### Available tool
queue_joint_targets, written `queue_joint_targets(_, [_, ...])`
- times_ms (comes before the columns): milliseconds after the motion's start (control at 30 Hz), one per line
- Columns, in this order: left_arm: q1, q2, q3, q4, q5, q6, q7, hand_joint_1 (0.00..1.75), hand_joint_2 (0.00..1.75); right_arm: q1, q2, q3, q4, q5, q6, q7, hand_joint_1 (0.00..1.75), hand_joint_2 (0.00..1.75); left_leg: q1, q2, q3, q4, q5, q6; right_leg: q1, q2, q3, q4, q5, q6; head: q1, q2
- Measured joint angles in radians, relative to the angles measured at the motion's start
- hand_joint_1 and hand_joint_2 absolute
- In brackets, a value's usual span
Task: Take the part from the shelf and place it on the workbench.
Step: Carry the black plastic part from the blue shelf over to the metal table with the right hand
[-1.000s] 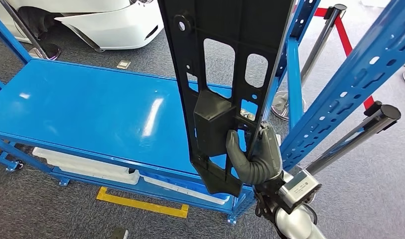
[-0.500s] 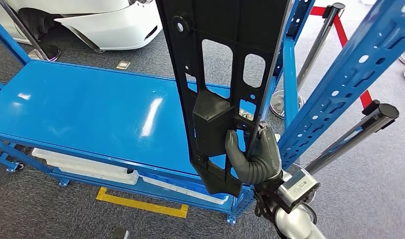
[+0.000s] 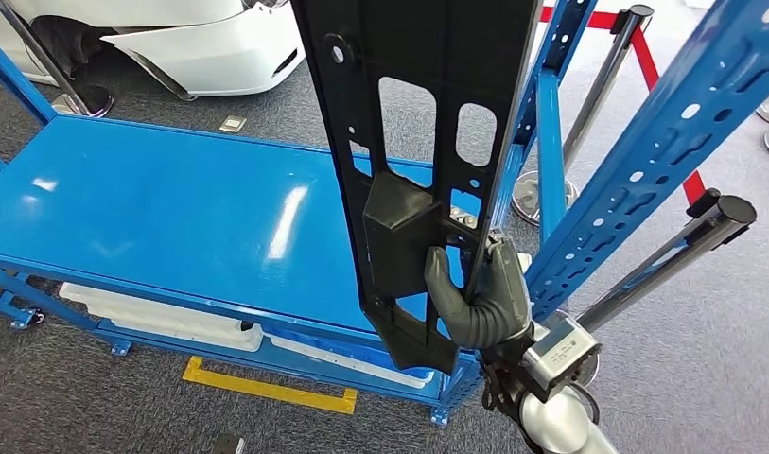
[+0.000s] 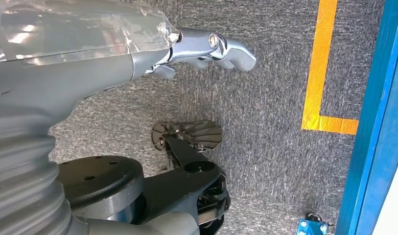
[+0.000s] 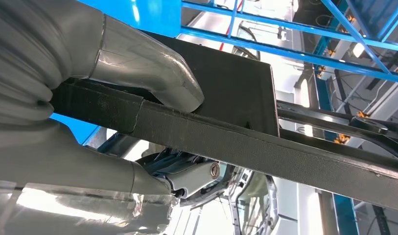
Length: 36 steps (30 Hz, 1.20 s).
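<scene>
While the right hand grips the long black part near its lower end, thumb on the front face and fingers wrapped behind the edge, the part stands nearly upright and rises out of the top of the head view. It hangs in front of the blue workbench, its lower end above the near right corner and not resting on the surface. A blue shelf post slants just to the right of the hand. The left hand hangs over grey carpet with its fingers extended, holding nothing.
</scene>
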<state>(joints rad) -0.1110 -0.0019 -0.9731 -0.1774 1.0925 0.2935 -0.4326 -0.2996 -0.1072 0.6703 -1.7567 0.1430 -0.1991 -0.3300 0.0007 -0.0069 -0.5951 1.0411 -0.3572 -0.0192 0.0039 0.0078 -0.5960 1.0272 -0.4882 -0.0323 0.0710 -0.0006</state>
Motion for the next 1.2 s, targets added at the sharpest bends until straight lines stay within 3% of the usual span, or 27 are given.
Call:
queue_joint_targets(100, [-0.001, 0.000, 0.000, 0.000, 0.001, -0.002, 0.000, 0.00, 1.75, -0.001, 0.000, 0.000, 0.002, -0.001, 0.003, 0.001, 1.75, 1.75, 0.006, 0.004, 0.007, -0.018, 0.016, 0.014, -0.002, 0.000, -0.006, 0.020, -0.016, 0.011, -0.003, 0.000])
queue_joint_targets(133, [-0.001, 0.000, 0.000, 0.000, 0.002, -0.002, 0.000, 0.00, 1.75, -0.002, 0.000, 0.000, 0.002, -0.002, 0.003, 0.001, 1.75, 1.75, 0.008, 0.006, 0.009, -0.026, 0.021, 0.018, -0.003, 0.000, -0.020, 0.054, -0.041, 0.014, 0.000, 0.000])
queue_joint_targets(200, [-0.002, 0.000, 0.000, 0.000, 0.003, -0.002, 0.000, 0.00, 1.75, -0.003, 0.000, 0.000, 0.005, -0.002, 0.004, 0.001, 1.75, 1.75, 0.009, 0.009, 0.007, -0.030, 0.025, 0.021, -0.007, -0.001, -0.069, 0.172, -0.108, 0.020, 0.009, 0.000])
queue_joint_targets(233, [-0.002, 0.000, 0.000, 0.000, 0.003, -0.002, 0.000, 0.00, 1.75, -0.002, -0.001, 0.000, 0.007, -0.002, 0.004, 0.001, 1.75, 1.75, 0.009, 0.009, 0.005, -0.030, 0.026, 0.021, -0.011, -0.001, -0.093, 0.233, -0.133, 0.022, 0.013, 0.000])
queue_joint_targets(267, [-0.001, 0.000, 0.000, 0.000, 0.003, -0.002, 0.000, 0.00, 1.75, -0.002, -0.001, 0.000, 0.010, -0.002, 0.004, 0.002, 1.75, 1.75, 0.009, 0.010, 0.003, -0.028, 0.027, 0.020, -0.014, -0.001, -0.106, 0.268, -0.140, 0.025, 0.016, 0.000])
queue_joint_targets(300, [-0.001, 0.000, 0.000, 0.000, 0.003, -0.002, 0.000, 0.00, 1.75, -0.002, -0.001, 0.000, 0.012, -0.002, 0.004, 0.002, 1.75, 1.75, 0.009, 0.010, 0.001, -0.026, 0.028, 0.018, -0.017, -0.002, -0.102, 0.267, -0.128, 0.027, 0.018, 0.000])
queue_joint_targets(333, [-0.001, 0.000, 0.000, 0.000, 0.003, -0.003, 0.000, 0.00, 1.75, -0.002, -0.001, 0.000, 0.014, -0.002, 0.005, 0.002, 1.75, 1.75, 0.010, 0.010, -0.001, -0.023, 0.028, 0.017, -0.019, -0.003, -0.079, 0.228, -0.100, 0.028, 0.021, 0.000])
queue_joint_targets(367, [-0.002, 0.000, 0.000, 0.000, 0.003, -0.004, 0.000, 0.00, 1.75, -0.003, -0.001, 0.000, 0.015, -0.002, 0.006, 0.002, 1.75, 1.75, 0.011, 0.010, -0.003, -0.020, 0.028, 0.014, -0.022, -0.004, -0.042, 0.160, -0.068, 0.028, 0.025, 0.000])
queue_joint_targets(433, [-0.002, 0.000, 0.000, 0.000, 0.003, -0.006, 0.000, 0.00, 1.75, -0.006, -0.001, 0.000, 0.015, -0.002, 0.009, 0.005, 1.75, 1.75, 0.012, 0.009, -0.008, -0.015, 0.030, 0.003, -0.019, -0.004, 0.020, 0.043, -0.033, 0.022, 0.030, 0.000])
queue_joint_targets(467, [-0.003, 0.000, 0.000, 0.000, 0.003, -0.006, 0.000, 0.00, 1.75, -0.008, -0.001, 0.000, 0.016, -0.002, 0.010, 0.006, 1.75, 1.75, 0.012, 0.009, -0.010, -0.013, 0.032, -0.004, -0.016, -0.003, 0.033, 0.014, -0.029, 0.017, 0.031, 0.000])
queue_joint_targets(567, [-0.003, 0.000, 0.000, 0.000, 0.002, -0.008, 0.000, 0.00, 1.75, -0.009, -0.001, 0.000, 0.016, -0.003, 0.011, 0.011, 1.75, 1.75, 0.014, 0.007, -0.015, -0.011, 0.039, -0.024, -0.011, -0.003, 0.028, 0.001, -0.018, 0.000, 0.028, 0.000])
queue_joint_targets(633, [-0.003, 0.000, 0.000, 0.000, 0.001, -0.008, 0.001, 0.00, 1.75, -0.010, 0.000, 0.000, 0.016, -0.003, 0.011, 0.015, 1.75, 1.75, 0.017, 0.006, -0.031, 0.030, -0.003, -0.034, -0.014, -0.006, 0.020, -0.008, -0.003, -0.015, 0.020, 0.000])
queue_joint_targets(733, [-0.003, 0.000, 0.000, 0.000, 0.000, -0.010, 0.001, 0.00, 1.75, -0.011, 0.000, 0.000, 0.016, -0.002, 0.010, 0.019, 1.75, 1.75, 0.020, 0.005, -0.083, 0.201, -0.126, -0.043, -0.012, -0.009, -0.003, -0.010, 0.018, -0.026, 0.000, 0.000])
queue_joint_targets(800, [-0.003, 0.000, 0.000, 0.000, -0.001, -0.011, 0.001, 0.00, 1.75, -0.011, 0.000, 0.000, 0.016, -0.002, 0.010, 0.021, 1.75, 1.75, 0.021, 0.006, -0.084, 0.260, -0.146, -0.047, -0.010, -0.009, -0.023, -0.008, 0.031, -0.025, -0.006, 0.000])
queue_joint_targets(833, [-0.003, 0.000, 0.000, 0.000, -0.001, -0.011, 0.001, 0.00, 1.75, -0.010, 0.000, 0.000, 0.016, -0.002, 0.010, 0.022, 1.75, 1.75, 0.022, 0.006, -0.058, 0.235, -0.128, -0.048, -0.010, -0.009, -0.033, -0.005, 0.037, -0.023, -0.007, 0.000])
queue_joint_targets(933, [-0.006, 0.000, 0.000, 0.000, -0.001, -0.011, 0.000, 0.00, 1.75, -0.010, 0.000, 0.000, 0.017, -0.001, 0.008, 0.023, 1.75, 1.75, 0.026, 0.003, 0.068, 0.044, -0.070, -0.047, -0.011, -0.008, -0.062, 0.006, 0.054, -0.010, -0.018, 0.000])
queue_joint_targets(967, [-0.007, 0.000, 0.000, 0.000, -0.001, -0.011, 0.000, 0.00, 1.75, -0.011, 0.000, 0.000, 0.017, 0.000, 0.008, 0.025, 1.75, 1.75, 0.024, 0.000, 0.091, 0.002, -0.065, -0.042, -0.010, -0.007, -0.067, 0.008, 0.061, -0.003, -0.020, 0.000])
queue_joint_targets(1067, [-0.006, 0.000, 0.000, 0.000, 0.000, -0.011, 0.000, 0.00, 1.75, -0.010, -0.001, 0.000, 0.016, 0.004, 0.005, 0.033, 1.75, 1.75, 0.017, -0.004, 0.091, -0.022, -0.054, -0.020, -0.009, -0.005, -0.075, 0.008, 0.082, 0.017, -0.013, 0.000])
queue_joint_targets(1100, [-0.006, 0.000, 0.000, 0.000, 0.000, -0.011, 0.000, 0.00, 1.75, -0.009, -0.002, 0.000, 0.016, 0.004, 0.004, 0.036, 1.75, 1.75, 0.017, -0.002, 0.084, -0.023, -0.047, -0.012, -0.011, -0.005, -0.080, 0.013, 0.076, 0.022, -0.009, 0.000])
queue_joint_targets(1133, [-0.007, 0.001, 0.000, 0.000, 0.000, -0.011, 0.000, 0.00, 1.75, -0.008, -0.002, 0.000, 0.016, 0.004, 0.004, 0.039, 1.75, 1.75, 0.017, 0.001, 0.076, -0.024, -0.037, -0.003, -0.012, -0.005, -0.089, 0.030, 0.053, 0.026, -0.002, 0.000])
queue_joint_targets(1200, [-0.008, 0.001, 0.000, 0.000, 0.000, -0.009, 0.000, 0.00, 1.75, -0.007, -0.003, 0.000, 0.016, 0.004, 0.003, 0.042, 1.75, 1.75, 0.014, 0.006, 0.052, -0.026, -0.016, 0.011, -0.014, -0.005, -0.121, 0.124, -0.037, 0.032, 0.013, 0.000])
